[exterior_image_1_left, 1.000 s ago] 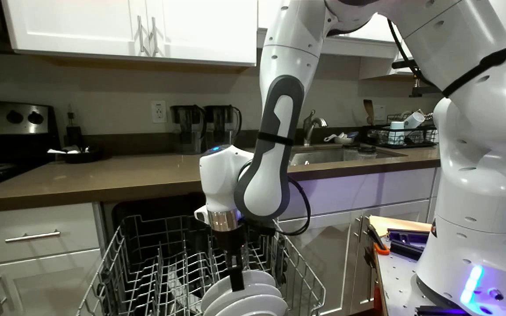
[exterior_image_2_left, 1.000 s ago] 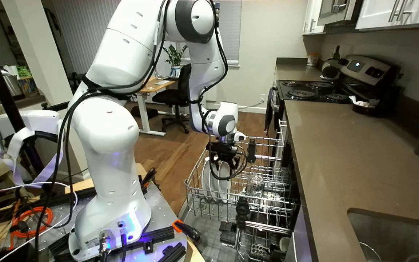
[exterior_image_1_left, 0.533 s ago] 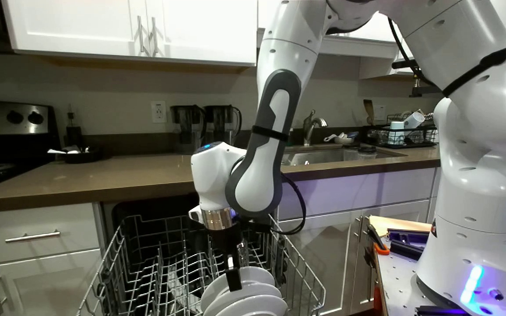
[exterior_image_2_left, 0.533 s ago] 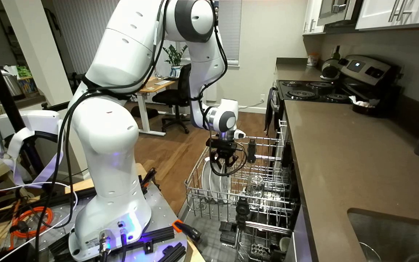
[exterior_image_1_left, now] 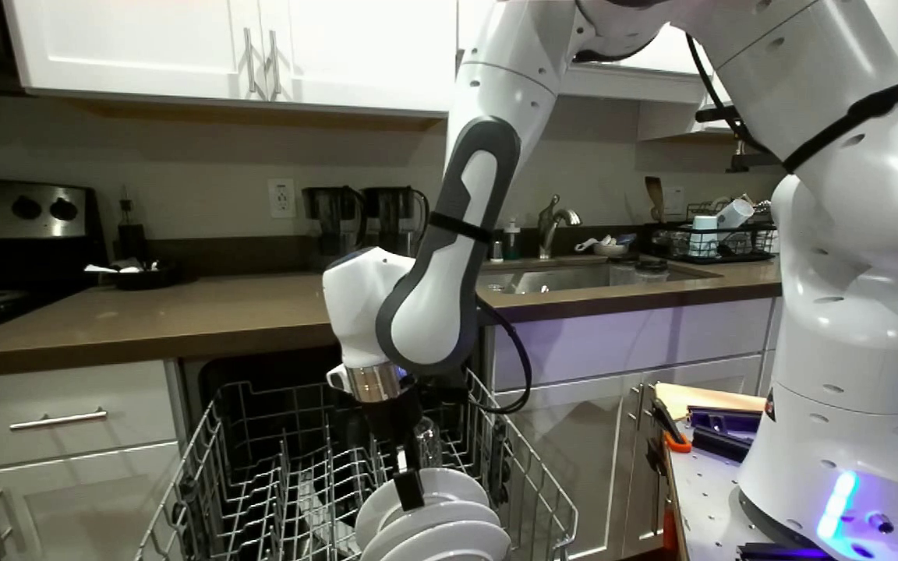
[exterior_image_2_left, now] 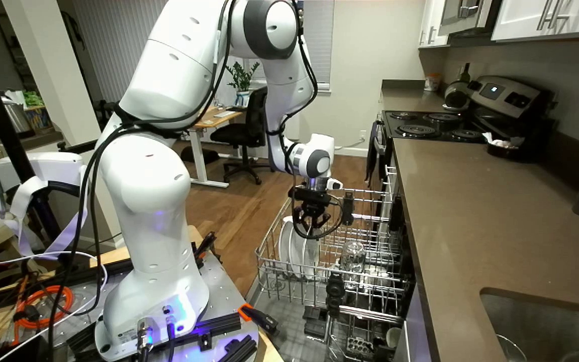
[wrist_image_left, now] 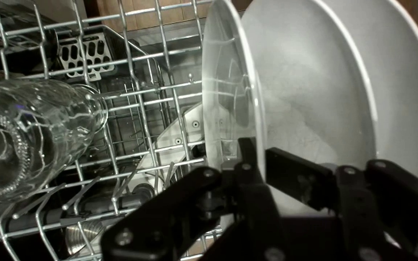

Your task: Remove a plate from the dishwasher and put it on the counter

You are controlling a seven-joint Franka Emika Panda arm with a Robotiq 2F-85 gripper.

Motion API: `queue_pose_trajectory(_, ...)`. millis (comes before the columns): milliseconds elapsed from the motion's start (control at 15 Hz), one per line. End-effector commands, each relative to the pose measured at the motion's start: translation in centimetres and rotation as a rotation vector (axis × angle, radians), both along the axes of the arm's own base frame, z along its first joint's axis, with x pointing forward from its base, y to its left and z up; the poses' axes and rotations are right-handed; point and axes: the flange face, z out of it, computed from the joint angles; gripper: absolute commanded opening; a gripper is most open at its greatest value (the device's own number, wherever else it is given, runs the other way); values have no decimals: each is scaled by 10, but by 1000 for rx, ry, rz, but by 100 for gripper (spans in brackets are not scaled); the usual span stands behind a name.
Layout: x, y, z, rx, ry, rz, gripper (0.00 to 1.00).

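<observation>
Plate (wrist_image_left: pixel 227 87) (on edge) in gripper (wrist_image_left: pixel 261 154)

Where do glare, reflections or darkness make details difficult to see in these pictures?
In an exterior view, the light strip on the robot base is overexposed and the dishwasher interior is almost black; in the wrist view, highlights break up the glass vessel, faint reflections cross the gripped plate, and the black gripper shows little surface detail.
</observation>
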Motion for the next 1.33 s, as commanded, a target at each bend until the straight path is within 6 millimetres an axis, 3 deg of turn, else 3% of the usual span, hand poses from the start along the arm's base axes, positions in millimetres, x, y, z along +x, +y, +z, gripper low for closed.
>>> queue_pose_trajectory(0, 10, -16, 5, 20, 49, -25, 8)
queue_pose_trajectory(333, 17, -25, 18, 48, 91, -62, 8)
queue_pose_trajectory(1133, 19, -29, 24, 75, 113, -90, 9)
queue_pose_trajectory(1200, 19, -29, 22, 76, 119, -92, 36)
queue_pose_trajectory(1267, 18, -29, 17, 76, 127, -94, 37)
